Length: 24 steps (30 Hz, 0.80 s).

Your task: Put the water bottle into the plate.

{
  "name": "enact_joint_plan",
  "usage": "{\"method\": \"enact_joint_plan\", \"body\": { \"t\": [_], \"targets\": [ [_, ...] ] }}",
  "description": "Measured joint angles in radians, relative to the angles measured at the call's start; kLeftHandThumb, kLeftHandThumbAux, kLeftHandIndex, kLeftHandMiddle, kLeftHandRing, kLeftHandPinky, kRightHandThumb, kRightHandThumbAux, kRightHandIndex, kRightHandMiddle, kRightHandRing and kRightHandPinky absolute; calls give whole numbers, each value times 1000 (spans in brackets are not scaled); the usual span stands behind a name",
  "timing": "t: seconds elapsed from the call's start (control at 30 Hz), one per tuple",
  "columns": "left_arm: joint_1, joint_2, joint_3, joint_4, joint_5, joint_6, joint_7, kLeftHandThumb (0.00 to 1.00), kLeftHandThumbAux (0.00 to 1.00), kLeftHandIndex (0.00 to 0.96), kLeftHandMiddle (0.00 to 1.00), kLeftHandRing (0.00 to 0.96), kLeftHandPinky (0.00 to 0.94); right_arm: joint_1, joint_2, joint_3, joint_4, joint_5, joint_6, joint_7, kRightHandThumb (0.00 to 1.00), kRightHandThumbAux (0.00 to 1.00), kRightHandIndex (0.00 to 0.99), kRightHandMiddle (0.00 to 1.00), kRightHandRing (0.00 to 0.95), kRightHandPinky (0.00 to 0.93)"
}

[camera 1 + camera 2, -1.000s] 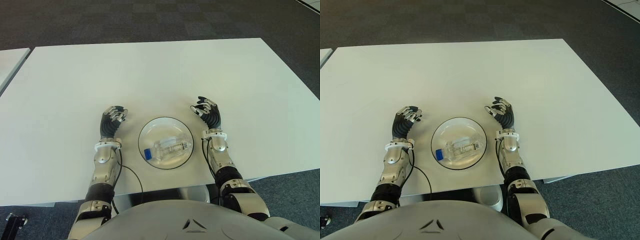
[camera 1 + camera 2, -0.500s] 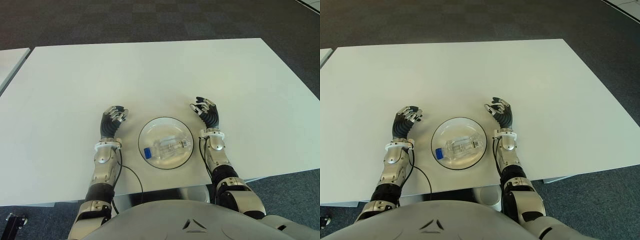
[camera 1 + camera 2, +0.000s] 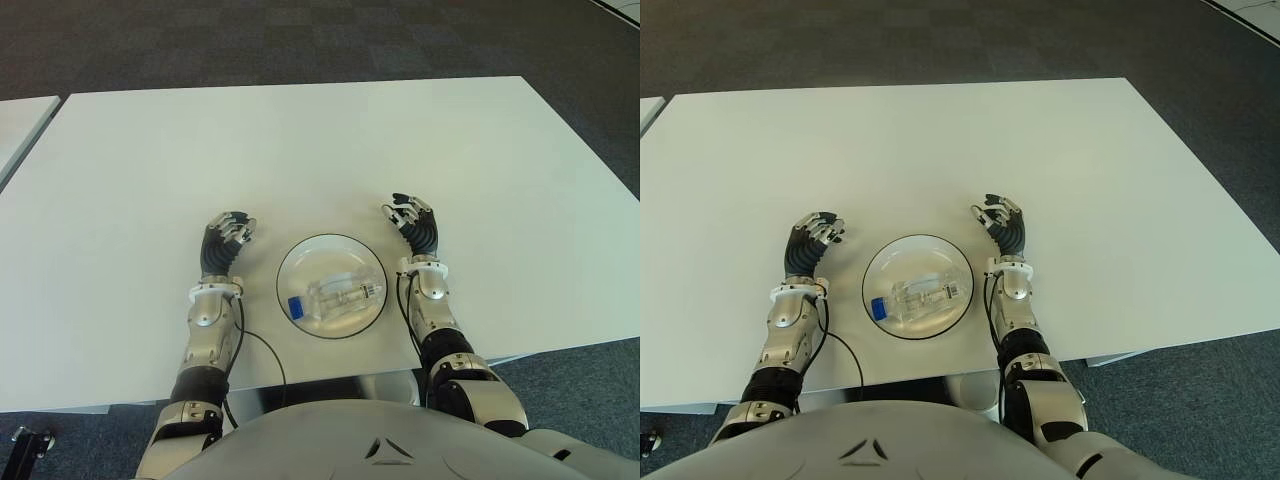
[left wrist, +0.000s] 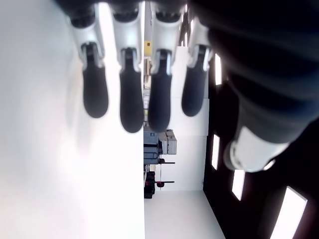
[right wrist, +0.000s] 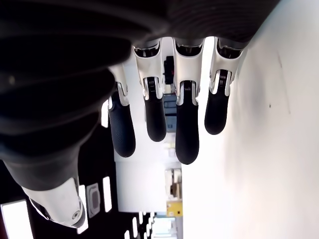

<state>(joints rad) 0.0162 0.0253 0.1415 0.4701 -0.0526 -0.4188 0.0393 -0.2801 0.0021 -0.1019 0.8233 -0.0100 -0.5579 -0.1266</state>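
1 clear bottle, blue cap, lying in 1 round plate | left hand, right hand: fingers relaxed, empty

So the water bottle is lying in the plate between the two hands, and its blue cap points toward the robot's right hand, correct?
Not quite. The water bottle does lie in the plate, but the left eye view shows its blue cap toward the left hand, not the right hand.
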Motion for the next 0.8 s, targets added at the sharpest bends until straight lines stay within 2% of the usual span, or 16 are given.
{"method": "enact_joint_plan", "body": {
  "t": [0.8],
  "targets": [
    [-1,2,1,2,-16,-2,-13,835,675,423,469,501,501,0,-8,9,-15,-4,24,22,707,728,433,608,624,634]
  ]
}}
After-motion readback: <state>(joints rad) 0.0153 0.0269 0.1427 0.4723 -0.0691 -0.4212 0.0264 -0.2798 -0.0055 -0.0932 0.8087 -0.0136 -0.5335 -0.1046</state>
